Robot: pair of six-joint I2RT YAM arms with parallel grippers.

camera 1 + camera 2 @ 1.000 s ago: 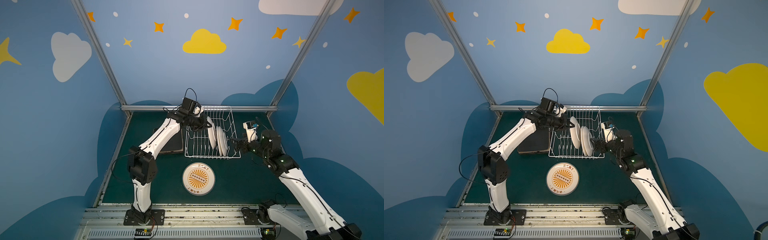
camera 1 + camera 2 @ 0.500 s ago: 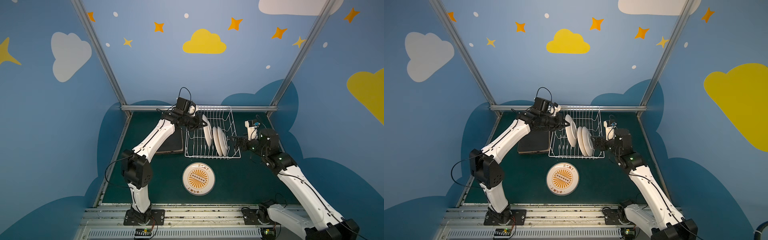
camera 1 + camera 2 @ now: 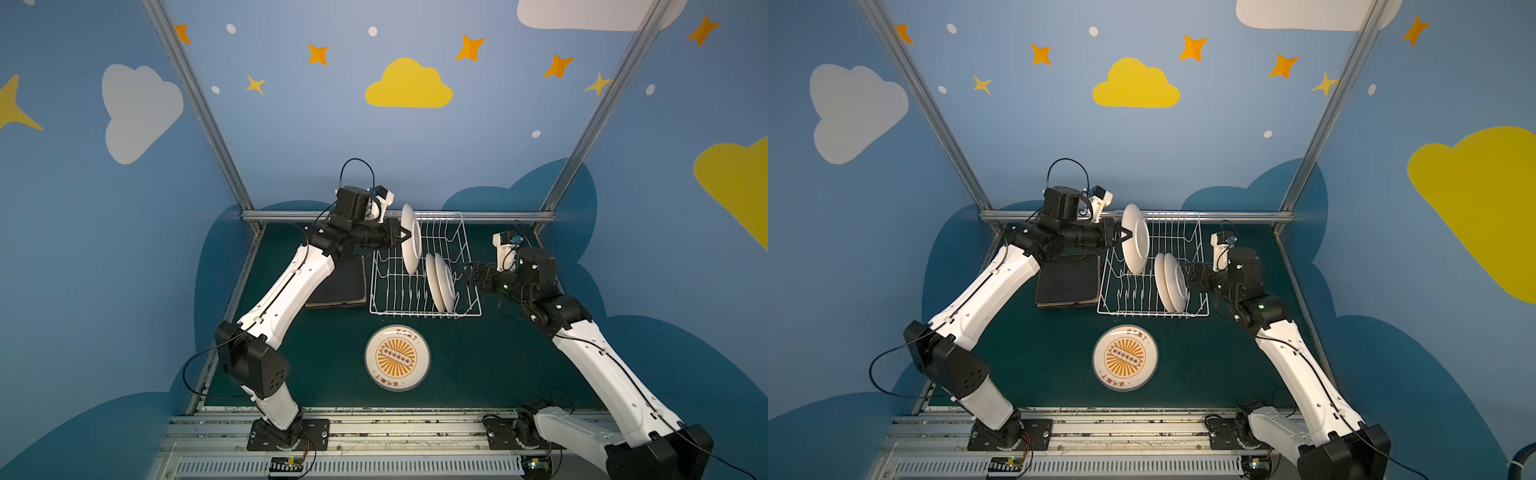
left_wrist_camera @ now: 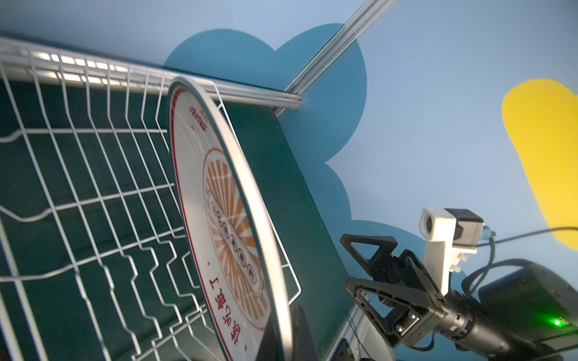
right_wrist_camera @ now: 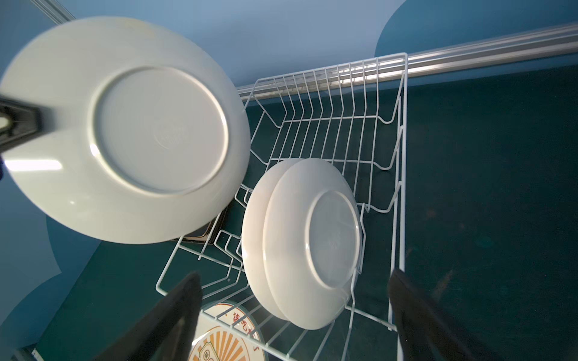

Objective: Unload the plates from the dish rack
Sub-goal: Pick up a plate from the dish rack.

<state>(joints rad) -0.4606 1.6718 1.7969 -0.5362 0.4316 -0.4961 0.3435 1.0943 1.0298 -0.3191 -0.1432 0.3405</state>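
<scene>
Plate (image 3: 411, 245) now higher, pinched by left pincer (image 3: 404, 237); right pincer (image 4: 346, 262) spread. Two plates (image 3: 441, 282) left in rack (image 3: 432, 213); round plate (image 3: 397, 357), square stack (image 3: 338, 286) on bench (image 3: 498, 365).

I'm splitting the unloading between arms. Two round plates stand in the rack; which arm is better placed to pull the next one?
Right. The right gripper is open beside the two standing plates in the rack, fingers pointed at them. The left gripper is shut on a lifted plate.
</scene>
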